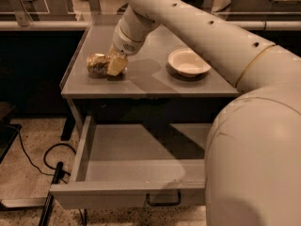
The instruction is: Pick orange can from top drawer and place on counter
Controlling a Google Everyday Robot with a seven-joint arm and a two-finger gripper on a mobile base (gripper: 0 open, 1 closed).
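- Golden-brown wrinkly metal orange can (96,65) lies on the flat grey counter (150,86), touching the robot's gripper (116,64) on the side away from the round cream-white bowl (189,62).
- Whether the gripper clamps it or not, one cannot tell.
- The bowl is well apart; the grey metal top drawer (127,189) stands open below.

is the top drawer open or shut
Open: the top drawer is pulled out below the counter, its floor showing. The gripper is at the orange can up there.

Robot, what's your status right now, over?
Gripper low at counter, beside orange can. Orange can on counter, top drawer open. White bowl well apart, nothing in the way.
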